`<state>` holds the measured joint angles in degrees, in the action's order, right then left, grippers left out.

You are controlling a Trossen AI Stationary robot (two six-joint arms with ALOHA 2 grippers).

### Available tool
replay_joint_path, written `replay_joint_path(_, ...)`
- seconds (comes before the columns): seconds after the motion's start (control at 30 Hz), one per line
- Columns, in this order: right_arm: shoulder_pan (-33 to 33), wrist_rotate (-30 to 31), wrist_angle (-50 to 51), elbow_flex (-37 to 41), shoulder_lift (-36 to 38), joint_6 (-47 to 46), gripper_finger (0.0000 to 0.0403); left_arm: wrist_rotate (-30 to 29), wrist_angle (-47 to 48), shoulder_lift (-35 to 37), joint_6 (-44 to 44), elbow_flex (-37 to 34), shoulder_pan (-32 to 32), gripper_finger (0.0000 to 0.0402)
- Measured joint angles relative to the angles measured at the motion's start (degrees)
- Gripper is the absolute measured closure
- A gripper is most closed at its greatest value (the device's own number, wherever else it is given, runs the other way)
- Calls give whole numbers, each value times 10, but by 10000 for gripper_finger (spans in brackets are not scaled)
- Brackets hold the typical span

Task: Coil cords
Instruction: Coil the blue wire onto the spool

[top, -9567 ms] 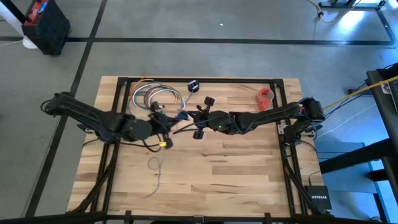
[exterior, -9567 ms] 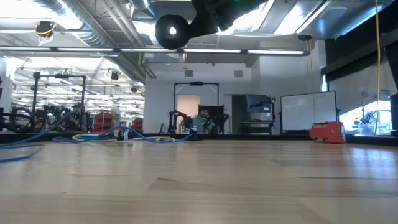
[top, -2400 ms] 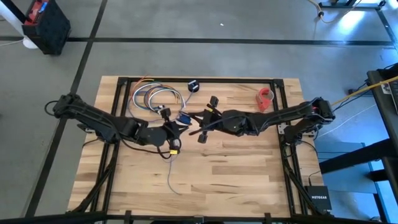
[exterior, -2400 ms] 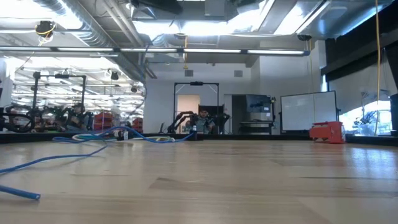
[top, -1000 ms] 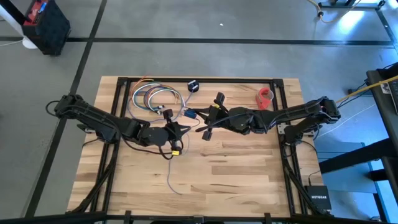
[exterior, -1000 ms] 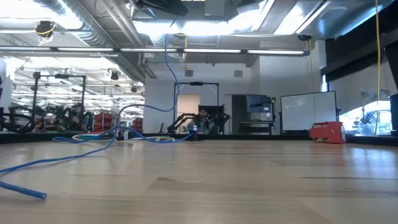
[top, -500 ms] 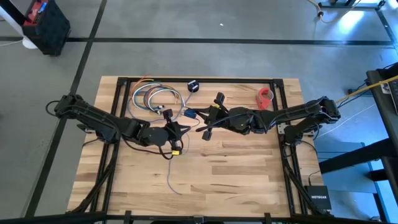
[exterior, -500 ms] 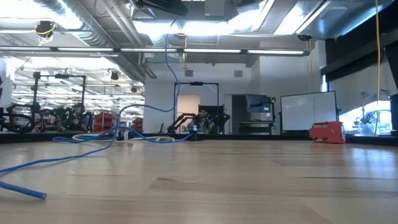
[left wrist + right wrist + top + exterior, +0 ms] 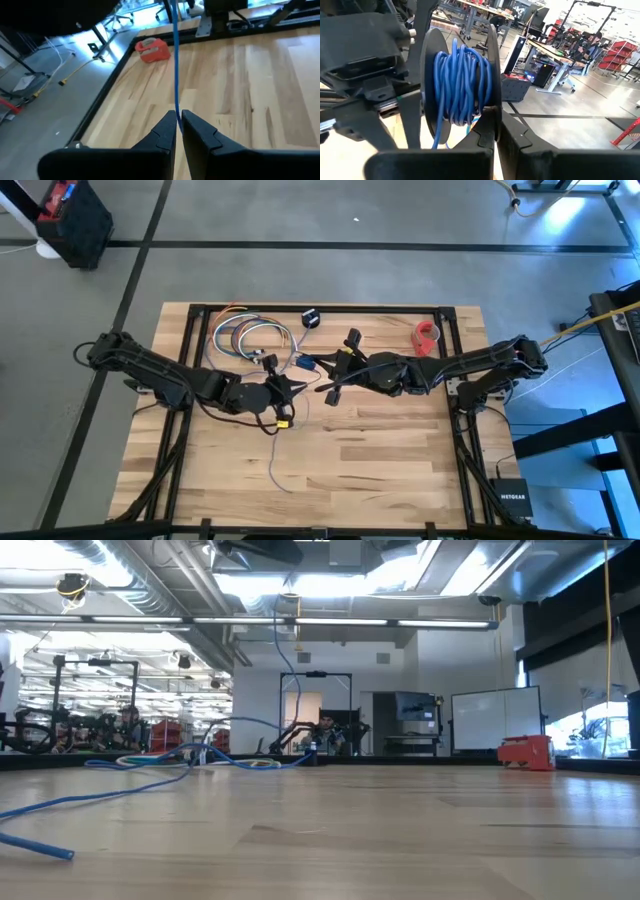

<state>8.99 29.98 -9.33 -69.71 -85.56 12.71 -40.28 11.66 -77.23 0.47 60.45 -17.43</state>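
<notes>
The cords are one thin blue cord [image 9: 462, 82], most of it wound on a black spool [image 9: 427, 85]. My right gripper [image 9: 496, 142] is shut on the spool above the table's middle [image 9: 322, 367]. One strand [image 9: 175, 60] runs from the spool to my left gripper [image 9: 178, 117], which is shut on it close by [image 9: 288, 387]. The cord's tail [image 9: 272, 465] lies on the table toward the near edge, its free end [image 9: 60, 852] flat on the wood. My left gripper pinches a single strand of the cord [image 9: 176, 107] between its two fingertips, the fingers slanting a little downward. The strand runs straight up from the fingers toward the spool. My right gripper pinches the rim of one spool flange [image 9: 492, 107] between its fingers, coming nearly level from the table's right. The spool is lifted clear of the table, its flanges upright.
A bundle of multicoloured looped wires [image 9: 250, 335] and a small black disc [image 9: 311, 318] lie near the far edge. A red object [image 9: 428, 335] sits at the far right. Bare wood spreads across the near half [image 9: 380, 470].
Both grippers have moved, the left one down and the right one up. In the low view a slack stretch of cord now hangs down to the table, while the tail on the wood has come nearer.
</notes>
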Motion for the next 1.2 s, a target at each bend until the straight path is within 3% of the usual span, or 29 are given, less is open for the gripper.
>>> replay_joint_path(0.43,0,10,7,1,21,12,395,2,101,19,-44,45,-17,230)
replay_joint_path(0.53,0,24,19,1,38,12,395,-4,102,41,-71,28,-38,225)
replay_joint_path(0.73,-10,16,45,3,44,9,395,-83,62,85,-111,-62,-85,224)
replay_joint_path(0.97,-66,-86,-100,96,46,-19,395,-85,-23,99,-135,-143,-95,224)
replay_joint_path(1.2,-70,-111,-185,138,41,-5,395,-77,-26,92,-195,-168,-66,224)
